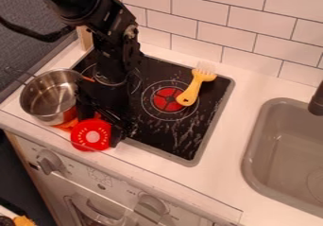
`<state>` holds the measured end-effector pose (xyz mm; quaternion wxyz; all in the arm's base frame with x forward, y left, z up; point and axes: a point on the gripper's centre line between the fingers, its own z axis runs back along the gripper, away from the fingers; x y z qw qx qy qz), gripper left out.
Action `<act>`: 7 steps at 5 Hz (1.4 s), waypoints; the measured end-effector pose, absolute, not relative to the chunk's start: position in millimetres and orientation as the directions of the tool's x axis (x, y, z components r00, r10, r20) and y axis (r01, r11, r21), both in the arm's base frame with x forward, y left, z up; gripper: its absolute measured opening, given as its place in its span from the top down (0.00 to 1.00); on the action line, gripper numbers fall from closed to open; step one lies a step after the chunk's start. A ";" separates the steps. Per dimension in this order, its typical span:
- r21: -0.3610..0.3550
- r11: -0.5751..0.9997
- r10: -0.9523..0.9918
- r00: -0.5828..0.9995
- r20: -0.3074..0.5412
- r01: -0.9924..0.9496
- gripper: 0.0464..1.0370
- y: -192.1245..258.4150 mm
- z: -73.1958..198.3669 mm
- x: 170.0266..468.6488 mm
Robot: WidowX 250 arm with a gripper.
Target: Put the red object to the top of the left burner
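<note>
At the stove's front left corner: a round red object with a pale centre and a ring of light marks, beside the gripper.
Gripper: black, two-fingered, low over the cooktop's front left; its fingers are apart; whether they are clamped on the red object, I cannot tell.
Orange piece: flat-looking, between the red object and the pot, mostly hidden.
Pot: open, silver metal, left of the gripper.
Left burner: a thin pale ring on the black cooktop, behind the red object; the black arm hangs across it and covers much of it.
Right burner: pale rings around a red disc.
Brush: yellow handle, pale bristles, lying slanted over the right burner, bristles toward the wall.
Sink: grey basin in the white counter, well to the right, a dark tap at its far side.
Wall: white rectangular tiles.
</note>
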<state>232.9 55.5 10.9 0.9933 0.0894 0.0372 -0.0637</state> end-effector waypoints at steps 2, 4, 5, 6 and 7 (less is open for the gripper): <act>0.098 0.983 -0.155 0.988 0.010 0.154 0.10 34.2 40.1 243.2; 0.107 0.987 -0.141 0.975 0.171 0.124 0.11 44.5 81.3 323.7; 0.113 0.992 -0.071 0.985 0.155 0.054 0.11 72.4 70.5 357.7; 0.125 0.991 -0.059 0.988 0.143 0.042 0.11 86.6 58.3 376.2; 0.127 0.991 -0.063 0.993 0.101 0.050 0.11 89.9 42.8 378.4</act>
